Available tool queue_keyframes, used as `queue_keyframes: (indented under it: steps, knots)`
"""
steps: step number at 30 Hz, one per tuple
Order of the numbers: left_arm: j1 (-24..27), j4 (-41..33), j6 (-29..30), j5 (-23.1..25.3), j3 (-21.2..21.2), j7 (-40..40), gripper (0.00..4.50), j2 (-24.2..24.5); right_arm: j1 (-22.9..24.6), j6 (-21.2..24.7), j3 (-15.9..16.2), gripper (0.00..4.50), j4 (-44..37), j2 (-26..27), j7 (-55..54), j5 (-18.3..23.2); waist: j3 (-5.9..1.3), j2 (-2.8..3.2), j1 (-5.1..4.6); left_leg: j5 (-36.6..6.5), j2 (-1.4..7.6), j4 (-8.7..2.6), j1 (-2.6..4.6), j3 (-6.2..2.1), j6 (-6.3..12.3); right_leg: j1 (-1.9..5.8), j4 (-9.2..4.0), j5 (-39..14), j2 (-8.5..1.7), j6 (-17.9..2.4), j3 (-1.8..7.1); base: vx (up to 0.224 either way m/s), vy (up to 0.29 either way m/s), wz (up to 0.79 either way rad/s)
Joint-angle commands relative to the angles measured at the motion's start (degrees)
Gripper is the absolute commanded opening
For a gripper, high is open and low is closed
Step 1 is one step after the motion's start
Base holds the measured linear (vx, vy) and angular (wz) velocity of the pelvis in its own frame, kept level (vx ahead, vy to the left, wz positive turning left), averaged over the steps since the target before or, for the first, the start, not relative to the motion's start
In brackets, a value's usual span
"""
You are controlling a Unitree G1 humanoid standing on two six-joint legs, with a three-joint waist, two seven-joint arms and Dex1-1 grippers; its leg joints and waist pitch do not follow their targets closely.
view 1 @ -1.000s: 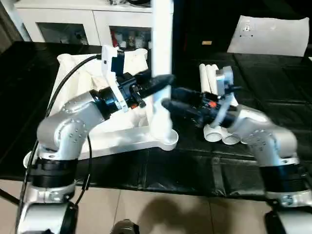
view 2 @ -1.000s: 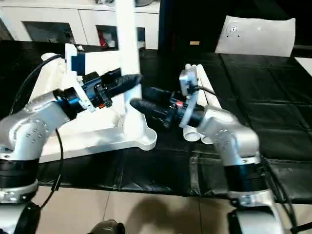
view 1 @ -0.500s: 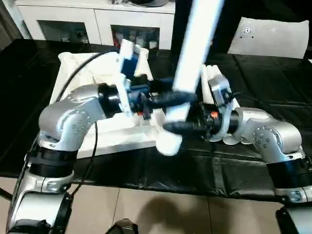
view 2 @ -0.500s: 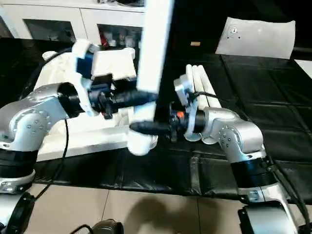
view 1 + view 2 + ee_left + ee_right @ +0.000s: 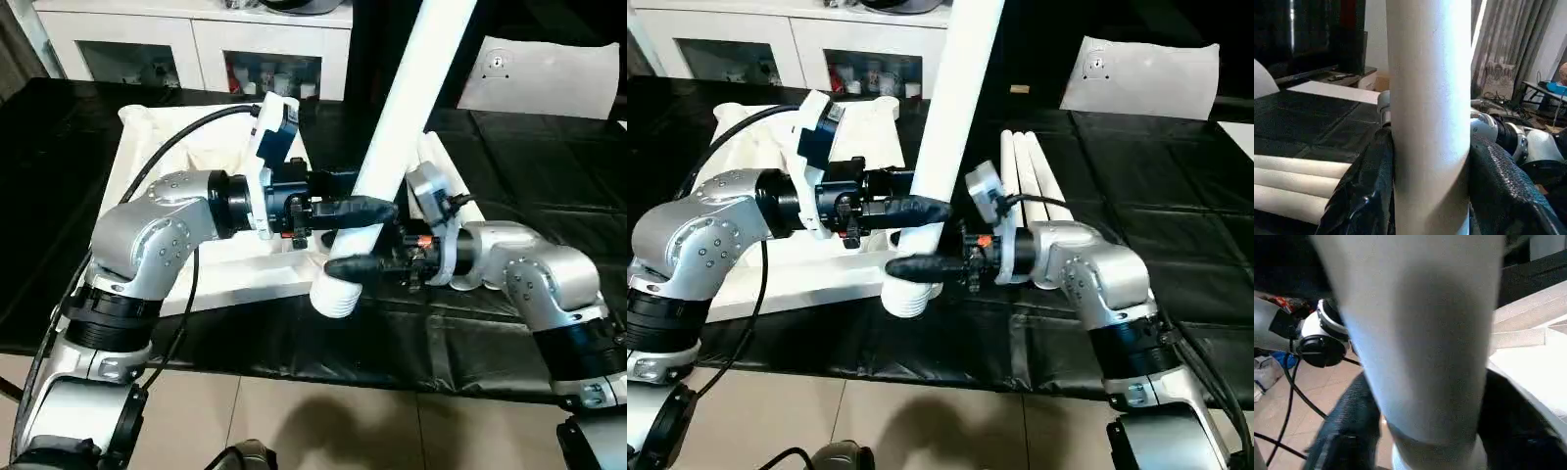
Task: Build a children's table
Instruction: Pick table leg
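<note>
Leg (image 5: 407, 108) of white plastic, long and tapered, held tilted toward 1 o'clock above the near edge of the black table (image 5: 549, 157), ribbed lower end just off the tabletop's near corner. Left pincer (image 5: 358, 209) clenched on the leg from 9 o'clock; right pincer (image 5: 345, 264) clenched on it lower down from 3 o'clock. White tabletop (image 5: 176, 157) lying underside-up at 10 o'clock, behind the left forearm. Three spare legs (image 5: 1031, 171) side by side at 2 o'clock, partly hidden behind the right wrist. White cabinet (image 5: 196, 44) with glass doors at 12 o'clock.
</note>
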Motion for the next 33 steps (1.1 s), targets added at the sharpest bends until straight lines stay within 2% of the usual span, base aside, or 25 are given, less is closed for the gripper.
queue_keyframes:
  steps: [1,3,13,15,21,26,27,30,33]
  knots:
    - [-1.69,0.09,-1.26,0.82,-0.03,0.10,1.88,0.05,-1.01,-0.21,0.42,2.28,0.22,-0.24,0.68,-0.28,-4.58,-0.69,0.16,-2.75,3.39,-3.18,1.52,-0.51,2.44,2.23,-3.45,3.33,-4.89,-14.70,2.16,0.000,0.000,0.00]
    - [-1.83,0.64,-1.42,0.91,0.37,0.72,1.88,-0.39,-0.91,-0.37,0.66,2.08,0.31,-0.12,0.65,-0.57,-4.57,-0.71,0.20,-2.98,3.34,-3.15,1.52,-0.50,2.52,2.30,-3.48,3.43,-4.92,-14.91,2.16,0.000,0.000,0.00]
    - [-2.33,1.44,-2.19,1.63,0.17,0.60,1.88,-1.08,-0.17,-0.50,1.08,1.96,-0.15,0.15,0.01,-1.32,-4.66,-0.51,0.26,-3.04,3.40,-3.12,1.51,-0.57,2.40,2.34,-3.36,4.27,-4.90,-15.23,2.13,0.000,0.000,0.00]
    - [-2.28,1.35,-2.12,1.64,0.07,0.40,1.88,-1.06,-0.13,-0.33,1.14,2.51,-0.18,0.28,-0.12,-1.34,-4.68,-0.48,0.27,-3.21,3.39,-3.08,1.56,-0.56,2.43,2.32,-3.39,4.25,-4.90,-15.29,2.14,0.000,0.000,0.00]
    - [-2.07,0.68,-1.46,1.41,-0.50,-0.88,1.88,-0.51,-0.19,-0.04,1.11,3.10,-0.24,0.50,-0.02,-1.19,-4.61,-0.43,0.29,-3.78,3.43,-3.17,1.57,-0.58,2.19,2.31,-3.48,3.35,-4.93,-15.28,2.13,0.000,0.000,0.00]
    - [-1.80,0.15,-1.01,1.29,-0.83,-1.71,1.88,0.02,-0.34,0.78,1.28,3.11,-0.24,0.35,0.76,-0.73,-4.64,-0.43,0.33,-3.64,3.44,-3.17,1.58,-0.58,2.19,2.30,-3.41,3.45,-4.93,-15.23,2.13,0.000,0.000,0.00]
    - [-1.71,0.09,-1.02,1.40,-0.85,-1.82,1.88,0.09,-0.33,0.93,1.27,3.11,-0.26,0.34,0.84,-0.68,-4.60,-0.57,0.30,-3.76,3.41,-3.19,1.54,-0.55,2.14,2.33,-3.47,3.17,-4.93,-15.13,2.15,0.000,0.000,0.00]
    - [-1.69,0.09,-1.02,1.53,-0.78,-1.87,1.88,0.02,-0.28,1.04,1.28,2.77,-0.30,0.36,0.94,-0.72,-4.64,-0.38,0.32,-3.53,3.44,-3.18,1.56,-0.58,2.04,2.30,-3.41,3.46,-4.92,-15.18,2.11,0.000,0.000,0.00]
    - [-1.81,0.17,-0.97,1.55,-0.78,-1.88,1.88,-0.12,-0.17,0.83,1.51,2.66,-0.25,0.40,0.97,-0.96,-4.64,-0.37,0.33,-3.60,3.45,-3.17,1.59,-0.58,1.95,2.25,-3.37,3.91,-4.88,-15.29,2.11,0.000,0.000,0.00]
